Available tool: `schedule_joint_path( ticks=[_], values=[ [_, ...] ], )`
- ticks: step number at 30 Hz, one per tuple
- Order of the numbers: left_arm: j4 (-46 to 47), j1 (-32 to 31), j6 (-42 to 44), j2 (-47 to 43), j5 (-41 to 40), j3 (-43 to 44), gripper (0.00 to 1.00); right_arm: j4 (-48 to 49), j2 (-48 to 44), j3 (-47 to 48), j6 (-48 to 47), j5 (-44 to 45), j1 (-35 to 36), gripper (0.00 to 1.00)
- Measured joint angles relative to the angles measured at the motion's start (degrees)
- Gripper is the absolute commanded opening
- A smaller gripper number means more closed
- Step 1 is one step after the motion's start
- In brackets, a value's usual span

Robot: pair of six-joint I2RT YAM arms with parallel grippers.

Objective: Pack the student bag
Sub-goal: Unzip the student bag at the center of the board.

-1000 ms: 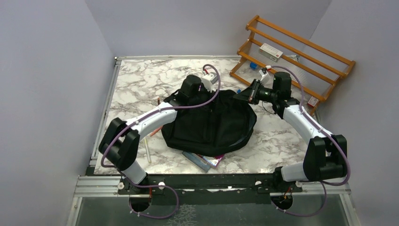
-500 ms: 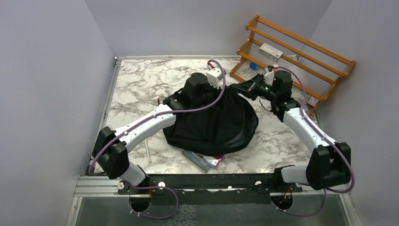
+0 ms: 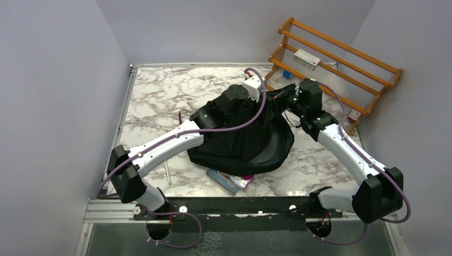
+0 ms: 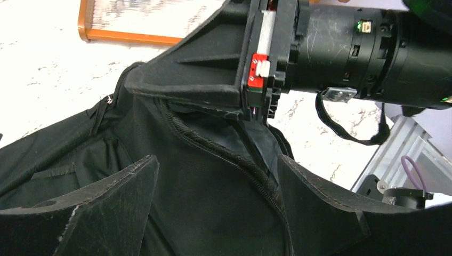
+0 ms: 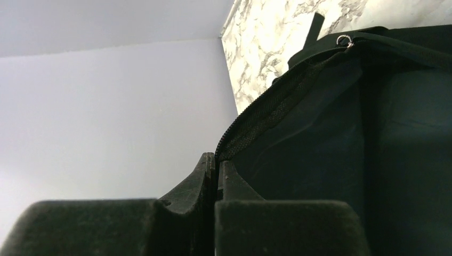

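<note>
While the right gripper (image 5: 216,166) pinches the student bag (image 3: 250,145) rim — left gripper (image 4: 213,166) gapes.

Left arm (image 3: 170,141): stretched far forward
Left gripper (image 4: 216,160): jaws wide apart
Right arm (image 3: 341,144): reaching inward
Right gripper (image 5: 217,162): jaws pinched together

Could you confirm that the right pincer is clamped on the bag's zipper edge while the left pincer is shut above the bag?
Not quite: the left wrist view shows the left pincer open wide above the student bag. The right pincer is indeed clamped on its zipper edge.
</note>
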Motion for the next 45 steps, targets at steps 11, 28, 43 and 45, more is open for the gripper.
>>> schedule_joint_path(
  ticks=[11,28,43,45],
  values=[
    [-6.7,-3.6,0.6,3.2,-7.3,5.0,0.83,-7.6,2.7,6.8,8.3,8.0,3.1,0.01],
    [-20.1,-7.7,8.7,11.2,-23.3,15.3,0.38,-8.8,3.0,7.0,8.7,9.5,3.6,0.01],
    [-20.8,-3.7,9.4,10.9,-23.1,12.5,0.00,-5.7,-3.5,-0.5,-3.6,15.6,3.8,0.53],
    [-20.0,-1.7,9.3,10.1,-21.4,10.9,0.00,-7.2,-6.5,-1.1,-7.6,18.2,3.8,0.61]
  ],
)
